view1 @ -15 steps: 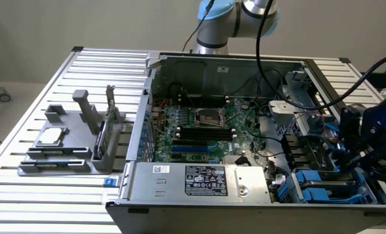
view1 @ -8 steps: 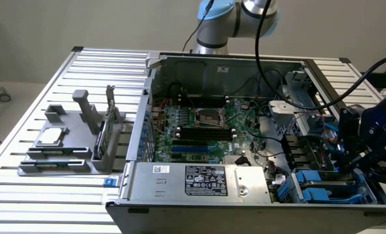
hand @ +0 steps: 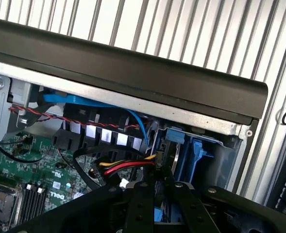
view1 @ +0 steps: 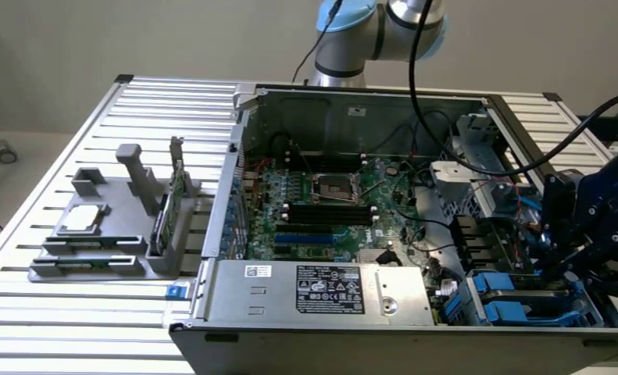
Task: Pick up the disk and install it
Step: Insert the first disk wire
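We see the open computer case (view1: 319, 117), its power supply (view1: 287, 291) carrying a white label too fine to read and its green board (hand: 41, 165) printed DELL, and at the blue drive bays the gripper (hand: 160, 180), fingers drawn narrow, pinching the black plug of the red, yellow and black cable.

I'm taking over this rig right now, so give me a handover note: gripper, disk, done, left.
The gripper hangs inside the open computer case, over the drive bay at the exterior view's right.
Blue carrier rails, likely the disk's, stand in that bay just ahead of it.
Done: the disk appears to be at the bay.
Left: whether it is fully seated cannot be told.
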Available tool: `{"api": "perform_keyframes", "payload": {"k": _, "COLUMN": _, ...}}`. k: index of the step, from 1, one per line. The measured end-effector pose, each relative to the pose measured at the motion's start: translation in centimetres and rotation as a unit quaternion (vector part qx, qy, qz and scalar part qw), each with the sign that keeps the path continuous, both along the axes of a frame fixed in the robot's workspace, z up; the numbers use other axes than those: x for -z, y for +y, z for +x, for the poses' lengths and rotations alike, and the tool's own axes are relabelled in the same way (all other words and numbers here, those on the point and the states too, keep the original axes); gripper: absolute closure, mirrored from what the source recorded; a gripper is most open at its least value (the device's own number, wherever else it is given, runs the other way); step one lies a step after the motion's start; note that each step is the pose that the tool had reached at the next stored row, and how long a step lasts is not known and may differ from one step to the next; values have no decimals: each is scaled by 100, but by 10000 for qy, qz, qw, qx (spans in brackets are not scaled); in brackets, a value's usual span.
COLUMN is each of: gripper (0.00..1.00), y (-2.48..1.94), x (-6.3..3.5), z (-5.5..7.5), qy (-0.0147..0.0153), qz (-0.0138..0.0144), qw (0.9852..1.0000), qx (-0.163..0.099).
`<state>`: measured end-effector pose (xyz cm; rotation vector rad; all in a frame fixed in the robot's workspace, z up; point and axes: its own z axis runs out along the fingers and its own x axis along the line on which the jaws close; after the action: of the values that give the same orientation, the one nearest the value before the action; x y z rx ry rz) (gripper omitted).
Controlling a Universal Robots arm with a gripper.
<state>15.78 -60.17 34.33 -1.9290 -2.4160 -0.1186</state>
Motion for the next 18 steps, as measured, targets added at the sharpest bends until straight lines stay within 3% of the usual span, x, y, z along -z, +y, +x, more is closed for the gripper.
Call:
{"api": "perform_keyframes", "payload": {"k": 6, "gripper": 82, "y": 0, "x": 14, "z": -22, "qy": 0, "qz": -23, "qw": 9997, "qx": 238}}
{"api": "perform_keyframes", "payload": {"k": 12, "gripper": 82, "y": 1, "x": 45, "z": -36, "qy": 0, "qz": -26, "qw": 9990, "qx": 452}}
{"api": "perform_keyframes", "payload": {"k": 18, "gripper": 82, "y": 0, "x": 60, "z": -38, "qy": -13, "qz": -24, "qw": 9987, "qx": 504}}
